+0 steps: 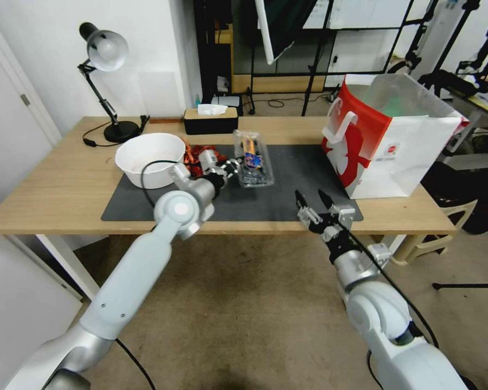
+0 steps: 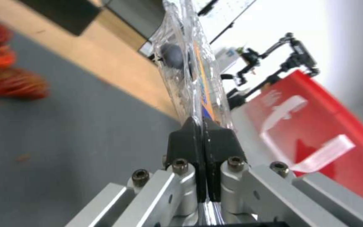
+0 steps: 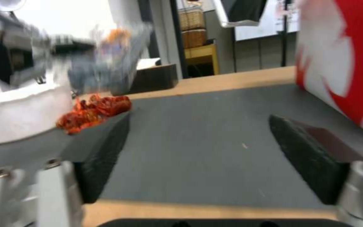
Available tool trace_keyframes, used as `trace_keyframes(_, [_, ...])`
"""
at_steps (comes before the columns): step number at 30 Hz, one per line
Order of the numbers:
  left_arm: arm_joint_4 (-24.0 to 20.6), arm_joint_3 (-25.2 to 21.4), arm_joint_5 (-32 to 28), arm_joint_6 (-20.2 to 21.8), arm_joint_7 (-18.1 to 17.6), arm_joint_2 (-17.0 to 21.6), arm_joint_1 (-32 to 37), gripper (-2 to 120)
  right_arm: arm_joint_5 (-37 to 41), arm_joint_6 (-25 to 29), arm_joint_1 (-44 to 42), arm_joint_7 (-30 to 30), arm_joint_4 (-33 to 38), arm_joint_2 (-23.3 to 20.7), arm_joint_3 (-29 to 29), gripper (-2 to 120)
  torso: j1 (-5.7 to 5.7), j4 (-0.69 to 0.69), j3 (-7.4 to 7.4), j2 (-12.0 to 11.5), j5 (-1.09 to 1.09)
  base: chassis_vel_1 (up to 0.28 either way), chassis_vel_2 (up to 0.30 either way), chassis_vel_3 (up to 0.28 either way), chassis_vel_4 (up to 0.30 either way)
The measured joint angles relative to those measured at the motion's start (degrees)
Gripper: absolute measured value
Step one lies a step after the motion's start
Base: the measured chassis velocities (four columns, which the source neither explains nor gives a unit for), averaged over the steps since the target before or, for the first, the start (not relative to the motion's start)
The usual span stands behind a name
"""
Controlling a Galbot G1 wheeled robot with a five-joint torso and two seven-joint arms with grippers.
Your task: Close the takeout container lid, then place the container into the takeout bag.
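**benchwatcher:** Going from the left edge of the tabletop: desk lamp at the far left corner, then the white bowl sitting on the left end of the dark mat, with a heap of red stuff right beside it. Black tissue box is against the far edge behind those.

**gearhead_42:** And the left gripper? Got anything?

**benchwatcher:** Yep. It's over the mat just past the bowl, fingertips pressed together on the edge of the takeout container. In the left wrist view the black pads are squeezing the clear plastic rim, and you can see a dark berry through it. The lid looks folded shut onto the tray, label side facing up. In the right wrist view the container seems to be up off the mat, but it's blurry.

**gearhead_42:** Right side?

**benchwatcher:** The right gripper hangs at the near edge of the tabletop, over the mat's near right part, fingers spread wide with nothing between them. The takeout bag stands upright at the right end, its near left corner on the mat, mouth open, white handle hanging on the red side. Container and bag are well apart.
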Motion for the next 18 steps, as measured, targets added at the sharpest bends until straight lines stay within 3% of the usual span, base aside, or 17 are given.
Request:
trace_keyframes(2, [-0.3,0.4,0.2,-0.6,0.5,-0.1,-0.7,0,-1.2,2.2,-2.2,-0.6,-0.2,1.0,0.7,96,0.00,0.00,0.00,0.0,-0.01,0.000,0.000,0.000,0.000])
trace_keyframes(5, [-0.1,1.5,1.2,-1.9,1.8,-0.6,-2.0,0,-2.6,4.3,-4.9,-1.3,-0.3,2.4,1.5,100,0.01,0.04,0.01,0.0,-0.01,0.000,0.000,0.000,0.000])
trace_keyframes(11, [1.6,5.2,5.3,-5.2,6.7,-2.0,-6.0,0,-4.7,6.4,-8.7,-2.0,0.5,4.2,2.6,100,0.00,0.03,0.01,0.0,-0.02,0.000,0.000,0.000,0.000])
trace_keyframes(18, [5.5,8.8,9.1,-8.0,9.3,-4.2,-12.7,0,-6.1,7.3,-10.7,-2.2,0.6,5.9,2.8,100,0.00,0.03,0.01,0.0,0.00,0.000,0.000,0.000,0.000])
